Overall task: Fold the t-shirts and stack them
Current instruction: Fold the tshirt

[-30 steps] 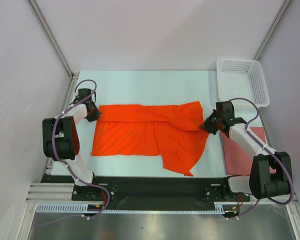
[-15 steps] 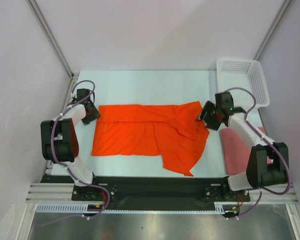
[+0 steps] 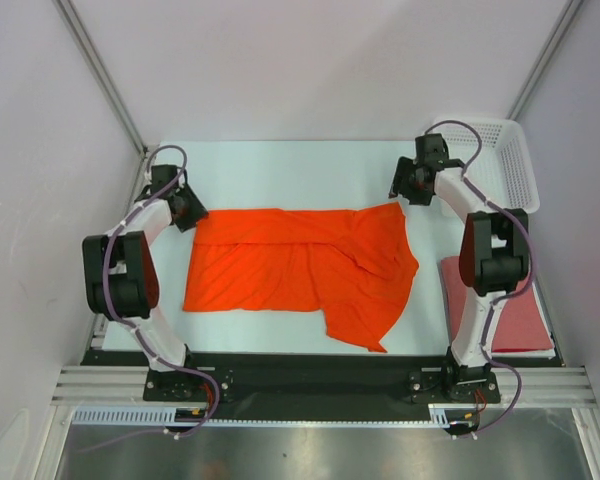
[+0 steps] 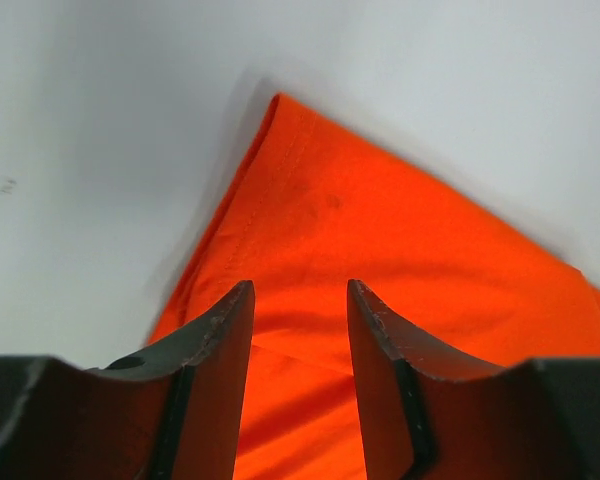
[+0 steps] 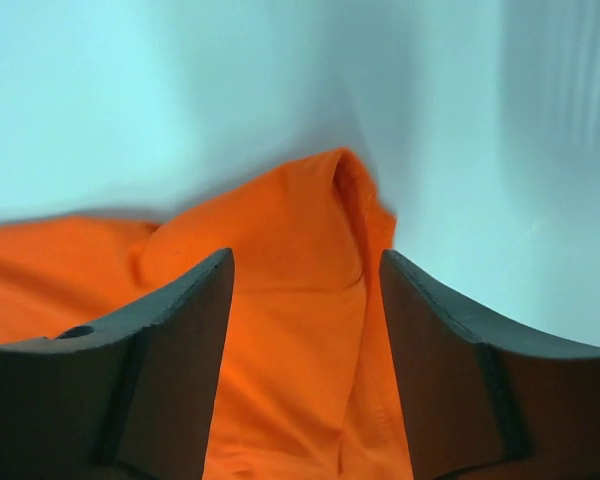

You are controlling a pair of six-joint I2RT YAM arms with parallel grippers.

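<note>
The bright orange t-shirt (image 3: 300, 265) lies spread across the middle of the table, its right part folded over and rumpled. My left gripper (image 3: 185, 212) hovers at its far-left corner, jaws open, the orange cloth (image 4: 380, 230) lying loose beneath the left gripper (image 4: 300, 290). My right gripper (image 3: 400, 187) is just beyond the far-right corner, also open; in the right wrist view the right gripper (image 5: 305, 262) stands over the bunched orange corner (image 5: 280, 290) without holding it. The brick-red t-shirt (image 3: 525, 320) lies flat at the near right, partly behind the right arm.
A white lattice basket (image 3: 505, 165) stands at the far right corner, close beside the right wrist, with the arm's cable arching over it. Grey walls and metal posts enclose the pale table (image 3: 310, 170). A black rail runs along the near edge.
Both grippers have opened and let go of the orange shirt's far corners. The right arm swung away to the far side past the corner; the left gripper backed off slightly.
</note>
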